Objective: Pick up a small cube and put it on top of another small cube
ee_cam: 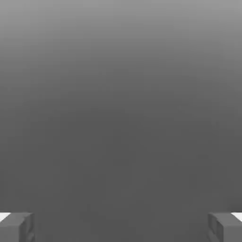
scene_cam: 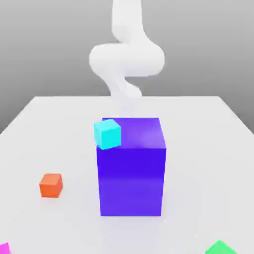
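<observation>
- Flat white tabletop [scene_cam: 208, 149] under a plain grey backdrop, matte and evenly lit, far edge running straight across the exterior view.
- Near the middle of that top, a tall blue-violet block [scene_cam: 131, 171] (much larger than the rest), smooth-faced, sharp-edged, standing upright.
- Small cyan cube [scene_cam: 107, 133] seen at the block's upper corner on the exterior view's left, slightly turned; resting on the block's top or just overlapping it in sight, could not tell which.
- Small orange cube [scene_cam: 51, 185] sat on the table toward the exterior view's left, well apart from the block.
- Magenta cube [scene_cam: 4, 248] cut off at the lower corner on the exterior view's left, green cube [scene_cam: 221, 247] cut off at the lower edge toward the exterior view's right.
- All cubes plain, single-coloured, without markings.
- White arm [scene_cam: 126, 57] rose behind the block, rounded and glossy, bent back on itself, upper part leaving the frame.
- In the hand view, gripper [ee_cam: 121, 227] spread wide, two grey squared fingertips [ee_cam: 16, 227] at opposite edges with nothing between them, facing blank grey.
</observation>
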